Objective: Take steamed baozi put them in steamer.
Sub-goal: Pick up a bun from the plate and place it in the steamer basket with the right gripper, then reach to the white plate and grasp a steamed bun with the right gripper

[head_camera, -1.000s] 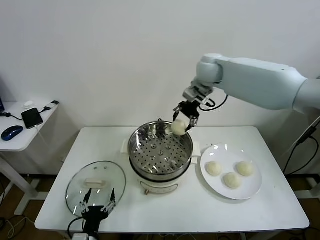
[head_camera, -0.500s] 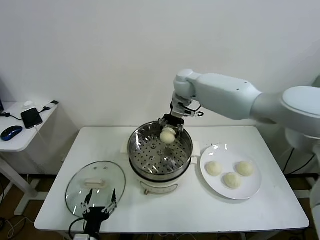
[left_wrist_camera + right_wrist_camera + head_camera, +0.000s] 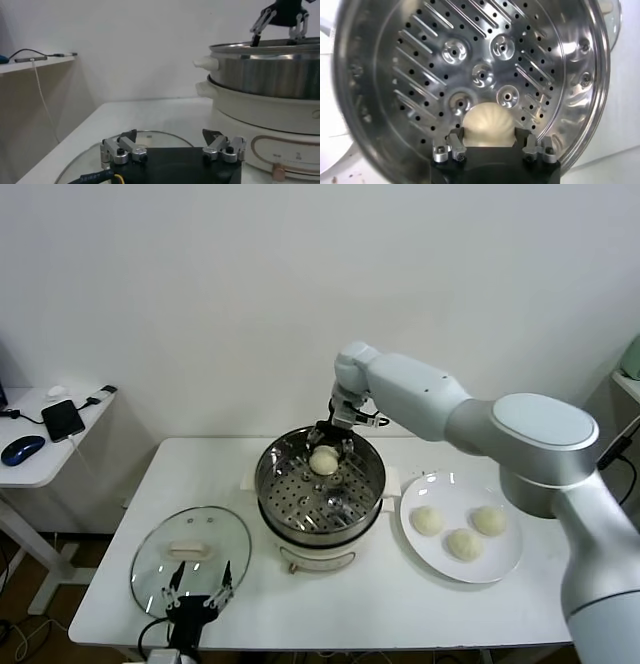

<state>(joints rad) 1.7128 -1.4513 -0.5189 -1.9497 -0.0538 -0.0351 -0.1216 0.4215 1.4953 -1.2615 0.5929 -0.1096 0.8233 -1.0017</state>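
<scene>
The steel steamer (image 3: 264, 481) on its cream base stands mid-table. My right gripper (image 3: 328, 446) is opening around one cream-white baozi (image 3: 322, 461) low inside the steamer's back part, just above the perforated tray (image 3: 480, 60). In the right wrist view the gripper (image 3: 489, 132) has a finger against each side of the baozi (image 3: 487, 125). Three more baozi (image 3: 427, 520) (image 3: 463, 544) (image 3: 489, 520) lie on the white plate (image 3: 503, 565) to the right. My left gripper (image 3: 197, 594) is open and empty over the glass lid, and shows in the left wrist view (image 3: 170, 135).
The round glass lid (image 3: 190, 554) lies flat at the table's front left, also in the left wrist view (image 3: 150, 140). The steamer (image 3: 270, 75) rises just beyond it. A side table (image 3: 40, 454) with a phone and a mouse stands far left.
My right gripper has moved left and down with the baozi, from above the steamer's back-right rim to low inside the pot. The left arm has not moved.
</scene>
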